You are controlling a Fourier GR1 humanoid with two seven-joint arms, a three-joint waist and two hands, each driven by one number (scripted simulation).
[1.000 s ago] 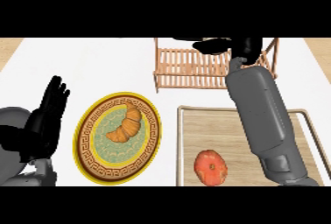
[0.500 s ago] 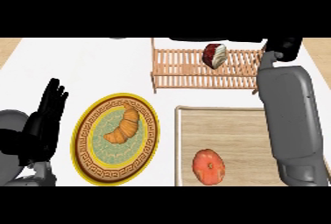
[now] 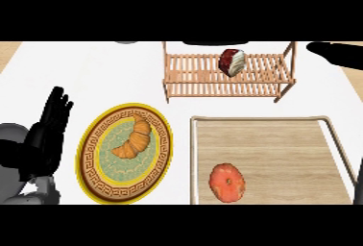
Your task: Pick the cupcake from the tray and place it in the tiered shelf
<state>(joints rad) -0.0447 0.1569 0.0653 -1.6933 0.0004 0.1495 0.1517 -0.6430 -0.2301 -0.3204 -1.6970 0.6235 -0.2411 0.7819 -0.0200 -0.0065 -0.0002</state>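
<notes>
The cupcake [image 3: 233, 61], dark red with a white wrapper, lies tilted on the top tier of the wooden tiered shelf [image 3: 191, 72] at the back of the counter. No hand touches it. My right hand [image 3: 339, 53] shows at the upper right edge, to the right of the shelf and apart from it, with straight fingers pointing left and nothing held. The wooden tray [image 3: 284, 144] sits in front of the shelf. At the left edge my left hand [image 3: 51, 126] rests open, fingers up.
A red tomato [image 3: 227, 182] lies at the near left of the tray. Left of the tray stands a yellow-rimmed patterned plate [image 3: 96, 163] with a croissant [image 3: 135, 140] on it. Dark shapes [image 3: 212, 43] sit behind the shelf at the top edge.
My right arm has drawn back from over the tray and shelf to the upper right edge. The cupcake, hidden in the hand a second ago, now lies free on the shelf.
</notes>
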